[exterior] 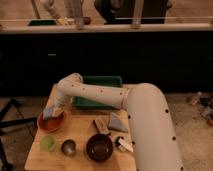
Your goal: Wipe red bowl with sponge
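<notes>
The red bowl (51, 122) sits on the left side of the wooden table (80, 135), bright orange-red with a darker inside. My white arm reaches across from the lower right and bends down over it. The gripper (53, 113) hangs just above the bowl's inside, shut on the sponge (50, 112), a small blue-grey pad that rests at or just over the bowl's inner surface. The bowl's far rim is partly hidden by the gripper and sponge.
A green tray (100, 90) lies at the table's back. A dark maroon bowl (99, 147), a small green cup (48, 143), a metal cup (68, 147), a grey-blue triangular piece (118, 122) and a brown piece (101, 124) stand nearby. A dark counter runs behind.
</notes>
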You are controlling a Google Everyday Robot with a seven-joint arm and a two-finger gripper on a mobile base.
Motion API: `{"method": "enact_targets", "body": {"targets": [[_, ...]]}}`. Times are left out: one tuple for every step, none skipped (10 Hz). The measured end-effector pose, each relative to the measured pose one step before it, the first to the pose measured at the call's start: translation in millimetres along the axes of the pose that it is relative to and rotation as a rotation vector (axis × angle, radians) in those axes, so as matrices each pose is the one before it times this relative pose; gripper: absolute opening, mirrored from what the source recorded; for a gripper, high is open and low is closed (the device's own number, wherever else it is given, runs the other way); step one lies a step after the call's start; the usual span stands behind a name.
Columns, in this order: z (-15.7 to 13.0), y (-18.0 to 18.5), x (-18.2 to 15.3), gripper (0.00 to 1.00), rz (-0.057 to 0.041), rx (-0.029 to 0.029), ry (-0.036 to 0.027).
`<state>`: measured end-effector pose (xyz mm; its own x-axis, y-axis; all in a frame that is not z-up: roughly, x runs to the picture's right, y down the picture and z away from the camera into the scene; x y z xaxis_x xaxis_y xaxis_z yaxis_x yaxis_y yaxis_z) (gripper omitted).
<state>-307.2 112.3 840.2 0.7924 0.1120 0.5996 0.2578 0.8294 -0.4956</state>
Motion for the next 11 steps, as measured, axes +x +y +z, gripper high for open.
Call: {"method": "enact_targets", "body": {"targets": [[7.5, -0.21, -9.76, 0.0, -0.01951, -0.01601, -0.00658], [3.78, 2.44, -4.38, 0.0, -0.01186, -0.01194, -0.00451], [1.95, 3.0, -3.0, 0.0, -0.00773, -0.00883, -0.00457], [2.01, 8.1, -2.58, 0.0, -0.00933, -0.01386, -0.00481], [0.64, 5.39, -0.14, 0.0, -0.00286, -0.0061, -0.00219], [-2.26, 7.61, 1.44, 0.0, 0.00063, -0.00275, -0.00319], [-3.04, 8.79, 3.48, 0.0, 0.00659, -0.00141, -0.00324], [-3.52, 8.45, 3.66, 0.0, 0.00773, -0.00017, -0.00321], [-1.96, 4.87, 2.1, 0.0, 0.00549, -0.00017, -0.00143], [-1.79, 3.62, 2.8, 0.0, 0.00667, 0.00033, -0.00073], [-2.39, 1.05, 3.07, 0.0, 0.00871, 0.00415, 0.00061]]}}
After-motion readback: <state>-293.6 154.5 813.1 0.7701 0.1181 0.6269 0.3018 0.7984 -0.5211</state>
